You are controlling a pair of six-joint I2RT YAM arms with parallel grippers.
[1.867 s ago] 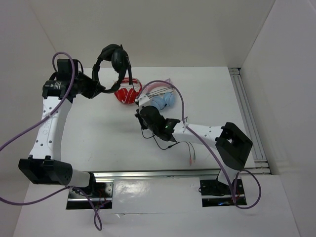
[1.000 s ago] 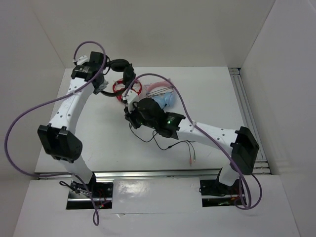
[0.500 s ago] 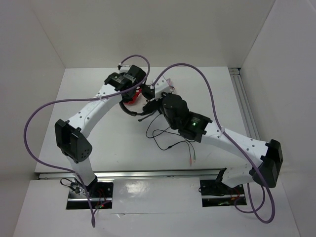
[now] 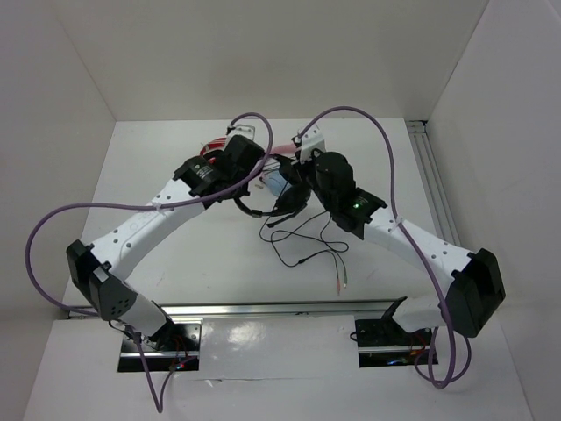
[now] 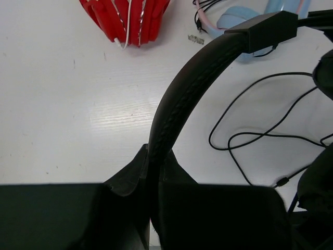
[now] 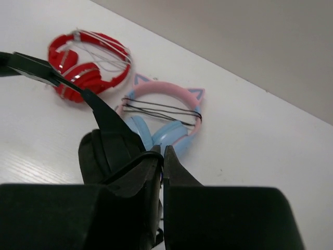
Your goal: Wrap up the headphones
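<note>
The black headphones hang over the middle of the table between both arms. My left gripper is shut on the padded headband, which rises from its jaws in the left wrist view. My right gripper is shut on the thin black cable right beside an ear cup. In the top view that gripper sits just right of the headset. The remaining cable lies in loose loops on the table, ending in coloured plugs.
Red-and-white headphones and light-blue and pink cat-ear headphones lie just behind the grippers. White walls close in the left, back and right sides. A metal rail runs along the right edge, another along the front.
My left arm has swung from the back left to the middle, carrying the headphones along. My right gripper has moved back and right, and now sits beside the headset.
</note>
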